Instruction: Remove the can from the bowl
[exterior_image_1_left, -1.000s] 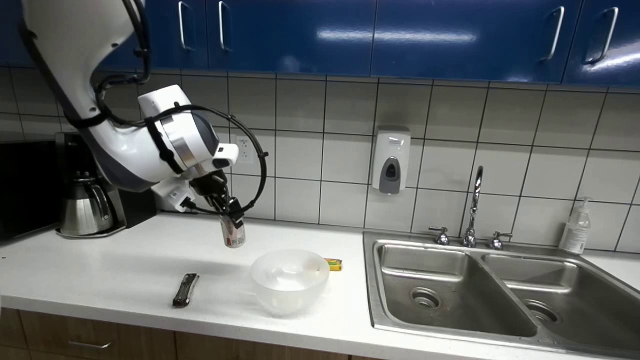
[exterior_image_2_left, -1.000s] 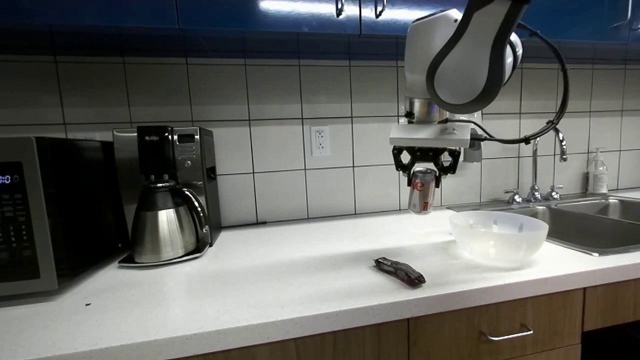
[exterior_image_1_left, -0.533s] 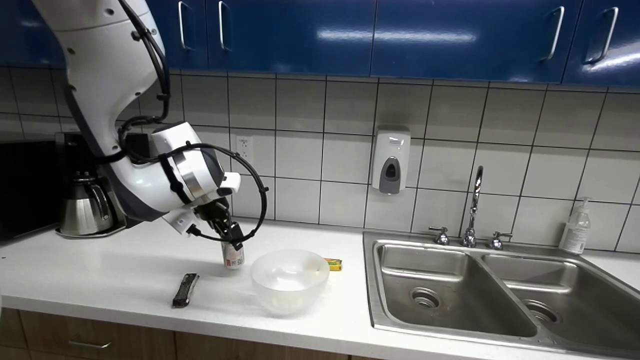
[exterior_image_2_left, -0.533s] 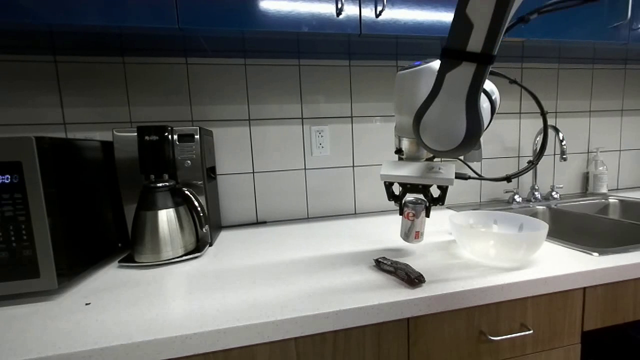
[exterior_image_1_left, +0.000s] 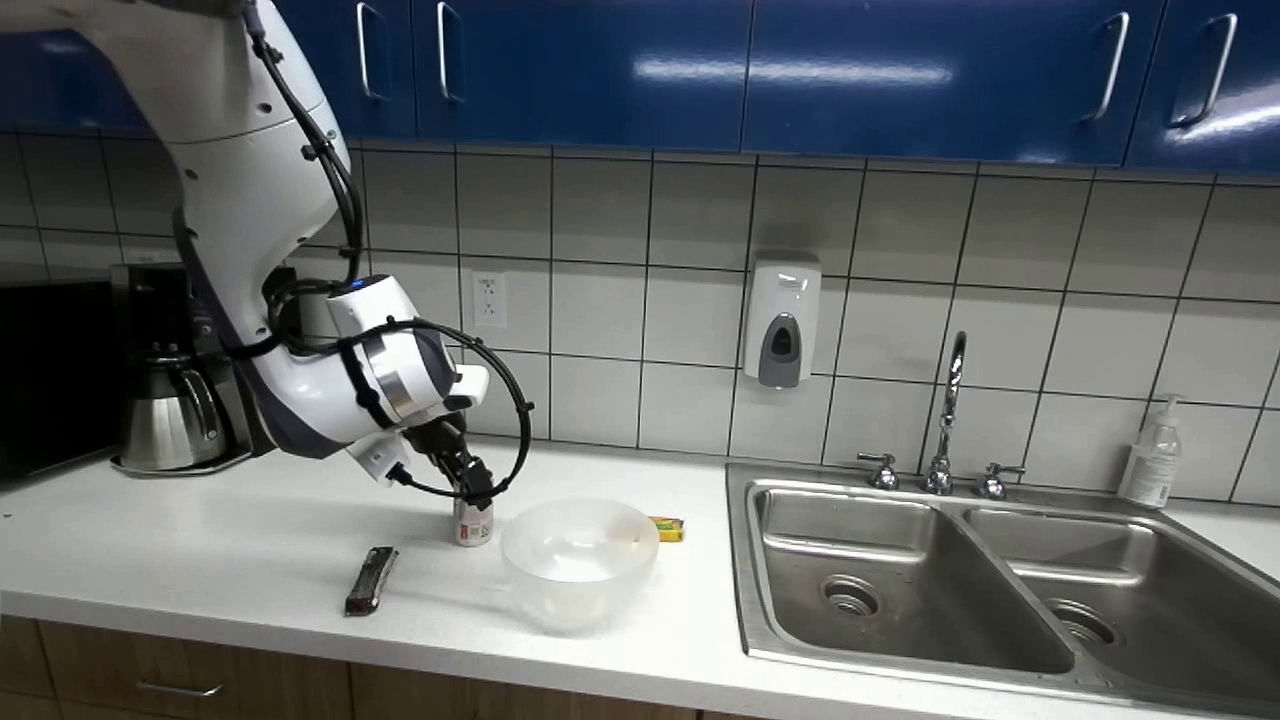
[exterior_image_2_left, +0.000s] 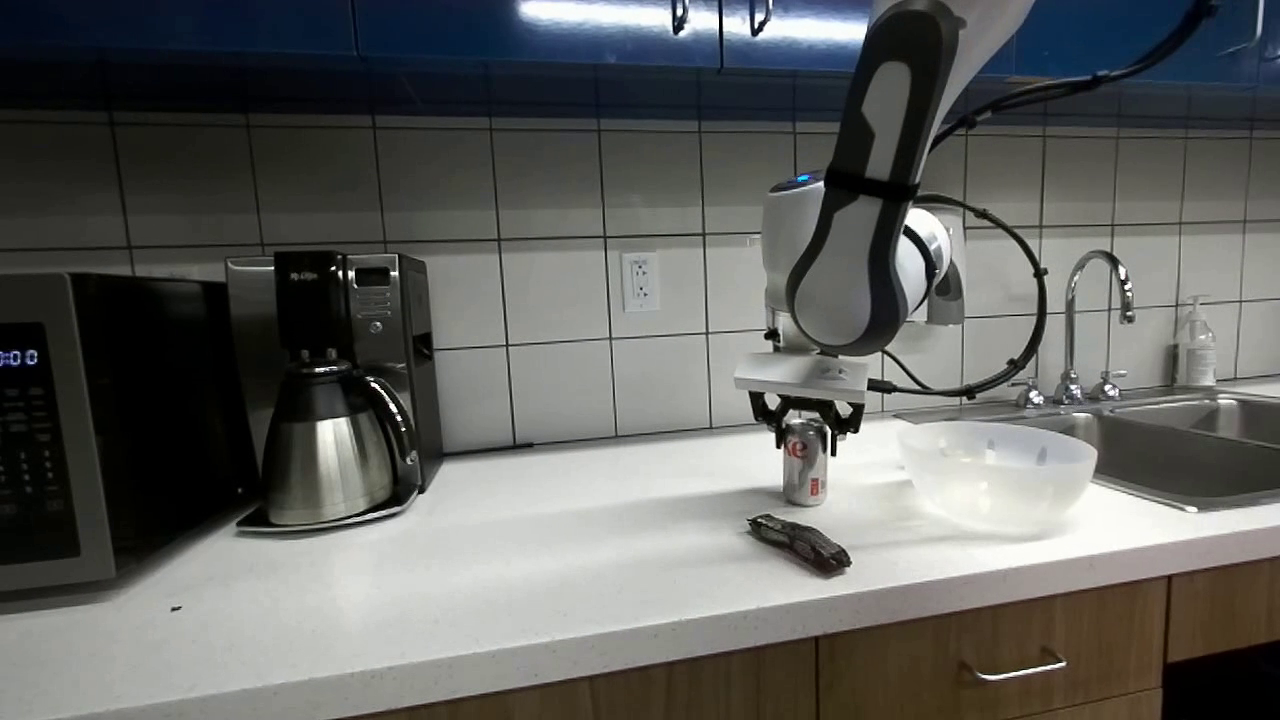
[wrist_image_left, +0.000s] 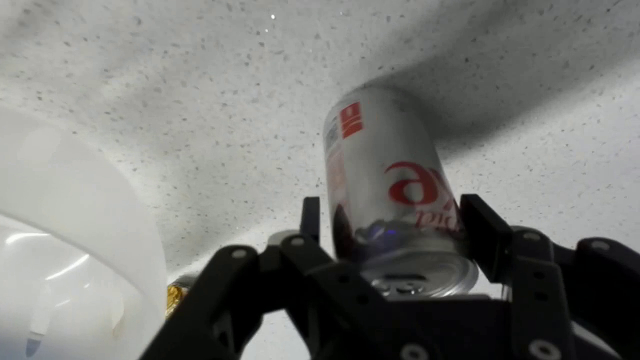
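The silvery can (exterior_image_2_left: 806, 482) with red lettering stands upright on the white counter beside the bowl, and also shows in an exterior view (exterior_image_1_left: 473, 526). The wide translucent bowl (exterior_image_2_left: 1000, 490) stands apart from it; it shows in an exterior view (exterior_image_1_left: 578, 600) and at the left of the wrist view (wrist_image_left: 85, 200). My gripper (exterior_image_2_left: 807, 442) points down around the can's upper part. In the wrist view the can (wrist_image_left: 382, 145) lies between the gripper's fingers (wrist_image_left: 391, 215): a gap shows at the left finger, while the right finger is at or against the can's side.
A flat dark oblong object (exterior_image_2_left: 800, 543) lies on the counter in front of the can. A yellow packet (exterior_image_1_left: 667, 529) lies behind the bowl. The steel sink (exterior_image_1_left: 745, 560) is beyond the bowl. A coffee maker (exterior_image_2_left: 415, 350) and a microwave (exterior_image_2_left: 100, 430) stand at the far end.
My gripper has come down with the can from above the counter, away from the bowl in an exterior view. The can now stands on the counter and the fingers have loosened around it.
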